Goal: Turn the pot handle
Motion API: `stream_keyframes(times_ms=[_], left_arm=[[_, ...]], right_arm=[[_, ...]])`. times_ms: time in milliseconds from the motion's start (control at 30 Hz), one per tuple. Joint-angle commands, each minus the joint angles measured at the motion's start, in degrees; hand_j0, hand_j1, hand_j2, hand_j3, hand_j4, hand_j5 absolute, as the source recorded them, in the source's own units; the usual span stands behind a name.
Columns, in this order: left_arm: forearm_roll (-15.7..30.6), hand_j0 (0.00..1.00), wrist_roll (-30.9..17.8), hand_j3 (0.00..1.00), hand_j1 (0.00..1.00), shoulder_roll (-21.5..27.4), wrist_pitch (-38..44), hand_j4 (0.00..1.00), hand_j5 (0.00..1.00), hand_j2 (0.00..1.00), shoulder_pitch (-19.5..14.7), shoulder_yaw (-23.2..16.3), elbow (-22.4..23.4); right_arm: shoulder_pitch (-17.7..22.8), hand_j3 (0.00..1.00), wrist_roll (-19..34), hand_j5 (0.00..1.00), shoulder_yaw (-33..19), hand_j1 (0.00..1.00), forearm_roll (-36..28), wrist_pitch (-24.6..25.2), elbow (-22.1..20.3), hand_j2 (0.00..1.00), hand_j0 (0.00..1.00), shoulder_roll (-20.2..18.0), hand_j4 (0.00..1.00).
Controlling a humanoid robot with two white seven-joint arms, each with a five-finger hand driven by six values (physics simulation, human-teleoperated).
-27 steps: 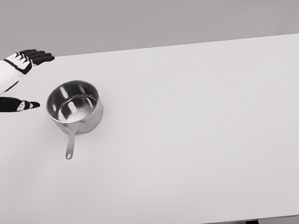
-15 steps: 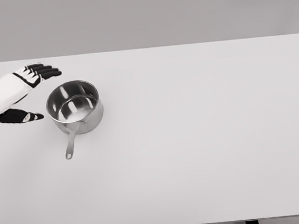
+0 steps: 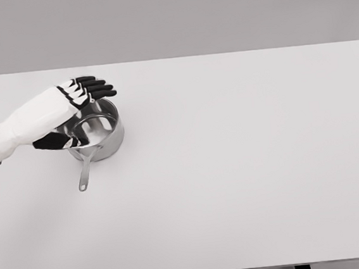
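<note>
Pot [image 3: 100, 137] near table [image 3: 246, 166] left edge, left hand [image 3: 69, 107] spread over rim

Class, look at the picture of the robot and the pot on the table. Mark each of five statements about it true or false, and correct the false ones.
1. The pot stands upright on the table. True.
2. The pot's handle points toward the far edge of the table. False: it points toward the near edge, slightly to the left.
3. The left hand is over the pot's left rim with its fingers extended. True.
4. The right hand is gripping the handle. False: no right hand is in view, and nothing touches the handle.
5. The pot sits at the right end of the table. False: it sits in the left part.
</note>
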Motion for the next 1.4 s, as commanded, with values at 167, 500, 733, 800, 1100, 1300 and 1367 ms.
stream_keyframes(times_ms=[167, 500, 733, 800, 1100, 1300, 1367], left_arm=[[-4.40, 1.00, -8.83, 1.00, 1.00, -6.41, 0.10, 1.00, 1.00, 1.00, -0.79, -7.21, -0.64], [-11.87, 1.00, -8.83, 1.00, 1.00, -8.69, 0.10, 1.00, 1.00, 1.00, -1.23, -7.30, 0.32], [-11.96, 1.00, -8.83, 1.00, 1.00, -8.08, 0.10, 1.00, 1.00, 1.00, -1.23, -6.95, 2.61], [-11.88, 1.00, -8.83, 1.00, 1.00, -7.90, 0.10, 1.00, 1.00, 1.00, -1.32, -6.77, 2.70], [-11.35, 1.00, -8.83, 1.00, 1.00, -4.74, 0.10, 1.00, 1.00, 1.00, -0.18, -6.33, 0.68], [-11.35, 1.00, -8.83, 1.00, 1.00, -3.34, 0.10, 1.00, 1.00, 1.00, 1.14, -5.54, 0.06], [-11.35, 1.00, -8.83, 1.00, 1.00, -2.72, 0.10, 1.00, 1.00, 1.00, 1.14, -4.57, 0.15]], right_arm=[[0.00, 1.00, -0.03, 1.00, 0.01, 1.00, -0.04, 0.00, -0.01, 1.00, 1.00, -0.01, 1.00], [0.00, 1.00, 0.06, 1.00, 0.01, 1.00, -0.04, 0.00, -0.01, 1.00, 1.00, -0.01, 1.00], [0.00, 1.00, -0.03, 1.00, 0.01, 1.00, -0.04, 0.00, -0.01, 1.00, 1.00, -0.01, 1.00], [0.00, 1.00, -0.03, 1.00, 0.01, 1.00, -0.04, 0.00, -0.01, 1.00, 1.00, -0.01, 1.00], [0.00, 1.00, -0.03, 1.00, 0.01, 1.00, -0.04, 0.00, -0.01, 1.00, 1.00, -0.01, 1.00], [0.00, 1.00, 0.06, 1.00, 0.01, 1.00, -0.04, 0.00, -0.01, 1.00, 1.00, -0.01, 1.00], [0.00, 1.00, -0.03, 1.00, 0.01, 1.00, 0.05, 0.00, -0.01, 1.00, 1.00, -0.01, 1.00]])
